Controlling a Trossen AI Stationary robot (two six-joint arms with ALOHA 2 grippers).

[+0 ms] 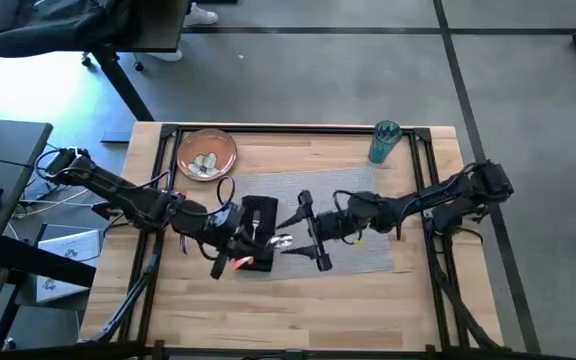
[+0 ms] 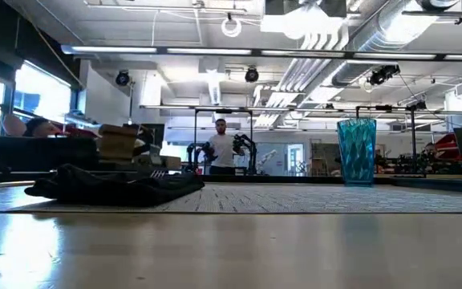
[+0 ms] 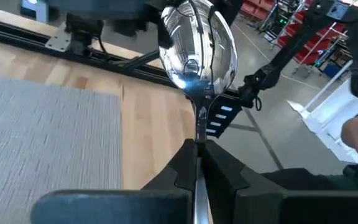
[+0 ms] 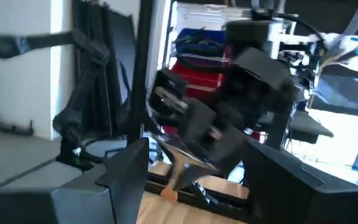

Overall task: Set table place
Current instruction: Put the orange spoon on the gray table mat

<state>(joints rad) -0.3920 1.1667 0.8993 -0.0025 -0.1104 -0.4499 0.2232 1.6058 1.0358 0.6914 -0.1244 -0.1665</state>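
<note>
Item: spoon (image 3: 197,50), nearest the lens in the left wrist view. Polished bowl up, stem pinched between the closed fingers (image 3: 219,171) of the left gripper (image 1: 236,247), centre of the high view.

Napkin (image 1: 259,222): black cloth, on the left end of the grey placemat (image 1: 353,225), under and beside that gripper; lower left in the low view.

Right gripper (image 1: 313,240): just right of the left one, over the placemat, fingers spread wide, holding nothing.

Plate (image 1: 206,153): upper left of the table (image 1: 298,310), right by the placemat's upper left corner.

Cup (image 1: 384,141): teal, upper right.

Handling note: the spoon likely goes beside the napkin. Pass it to the right gripper, let go only once that one grips it.
</note>
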